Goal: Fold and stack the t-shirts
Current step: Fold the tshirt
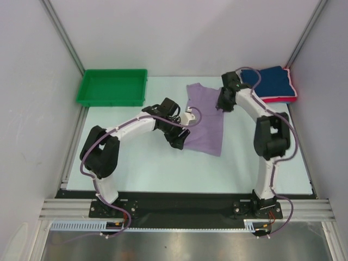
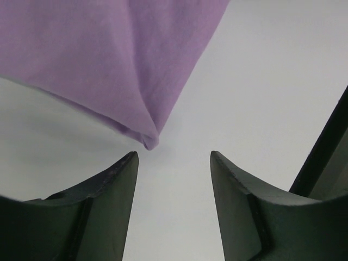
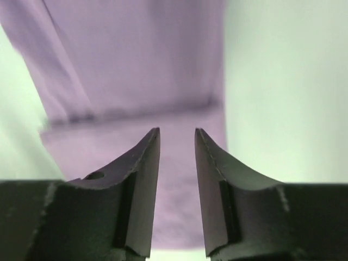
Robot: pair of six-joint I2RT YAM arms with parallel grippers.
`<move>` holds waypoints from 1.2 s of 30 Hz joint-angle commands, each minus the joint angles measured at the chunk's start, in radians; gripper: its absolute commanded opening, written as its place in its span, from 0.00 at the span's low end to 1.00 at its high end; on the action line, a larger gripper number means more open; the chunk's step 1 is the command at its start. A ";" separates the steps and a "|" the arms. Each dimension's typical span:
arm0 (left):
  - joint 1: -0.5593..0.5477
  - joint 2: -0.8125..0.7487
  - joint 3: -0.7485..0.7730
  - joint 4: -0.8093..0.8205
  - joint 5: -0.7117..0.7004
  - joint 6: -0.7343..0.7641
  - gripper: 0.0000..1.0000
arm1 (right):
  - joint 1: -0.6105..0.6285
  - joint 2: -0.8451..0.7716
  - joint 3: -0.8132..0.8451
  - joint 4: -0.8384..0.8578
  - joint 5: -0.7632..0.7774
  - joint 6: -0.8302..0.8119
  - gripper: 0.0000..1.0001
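Lavender t-shirt: the pale purple t-shirt [image 1: 206, 126] lies flat at the middle of the table, a sleeve sticking out at its far left and its long body running toward the near right.
Lavender t-shirt, left wrist view: a folded corner of the cloth [image 2: 109, 65] ends in a point just beyond the fingertips, on the pale tabletop.
Lavender t-shirt, right wrist view: the cloth [image 3: 136, 65] fills the upper middle, with a straight fold or hem line crossing it just beyond the fingertips.
Left gripper: it [image 1: 178, 142] sits low at the near left edge of the lavender t-shirt; in its own camera [image 2: 174, 155] the jaws stand well apart with only bare table between them, and the cloth corner is not in the grip.
Right gripper: it [image 1: 222, 105] is at the far right edge of the same shirt; in its own camera [image 3: 177, 130] the jaws are apart by a narrow gap, with purple cloth seen through it and nothing pinched.
Navy t-shirt: it [image 1: 270, 81] lies folded in the far right corner of the table.
Pink-red t-shirt: it [image 1: 294, 95] lies under the navy one, showing only as a rim along the right and near sides.
Green tray: it [image 1: 111, 72] stands at the far left corner, well apart from all the shirts.
Table: its pale surface [image 1: 163, 168] is between the shirts and the arm bases.
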 commanded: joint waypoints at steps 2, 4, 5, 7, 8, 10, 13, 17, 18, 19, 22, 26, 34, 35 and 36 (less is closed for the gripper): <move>-0.016 0.019 -0.014 0.091 -0.039 -0.001 0.58 | -0.022 -0.316 -0.388 0.094 -0.057 0.074 0.39; -0.016 0.022 -0.016 0.110 -0.064 0.004 0.50 | -0.008 -0.423 -0.581 0.146 -0.093 0.112 0.41; -0.016 0.025 -0.022 0.129 -0.079 0.010 0.47 | 0.000 -0.446 -0.640 0.160 -0.102 0.124 0.42; -0.016 0.028 -0.032 0.148 -0.107 0.013 0.40 | 0.015 -0.511 -0.726 0.213 -0.169 0.169 0.43; -0.016 0.031 -0.042 0.159 -0.107 0.006 0.38 | 0.029 -0.526 -0.802 0.231 -0.177 0.187 0.43; -0.016 0.043 -0.048 0.162 -0.084 -0.004 0.35 | 0.040 -0.558 -0.862 0.284 -0.195 0.215 0.43; -0.019 0.059 -0.056 0.168 -0.067 -0.019 0.29 | 0.048 -0.586 -0.932 0.344 -0.197 0.252 0.45; -0.017 0.068 -0.062 0.167 -0.072 -0.008 0.21 | 0.052 -0.533 -0.964 0.410 -0.254 0.293 0.45; -0.017 0.068 -0.065 0.167 -0.072 -0.005 0.18 | 0.064 -0.519 -0.970 0.430 -0.260 0.296 0.45; -0.017 0.064 -0.066 0.168 -0.072 -0.005 0.16 | 0.072 -0.510 -0.973 0.432 -0.266 0.299 0.44; -0.017 0.062 -0.074 0.177 -0.075 -0.001 0.00 | 0.075 -0.494 -0.996 0.447 -0.288 0.319 0.33; -0.004 0.056 -0.074 0.156 -0.020 0.001 0.00 | 0.054 -0.531 -1.033 0.447 -0.315 0.327 0.00; 0.003 -0.027 -0.163 0.039 0.082 0.093 0.00 | -0.038 -0.583 -1.041 0.219 -0.381 0.134 0.00; 0.003 -0.032 -0.178 0.019 0.091 0.104 0.00 | -0.038 -0.588 -1.041 0.200 -0.381 0.105 0.00; 0.003 -0.044 -0.184 0.012 0.097 0.107 0.00 | -0.038 -0.591 -1.038 0.167 -0.380 0.089 0.00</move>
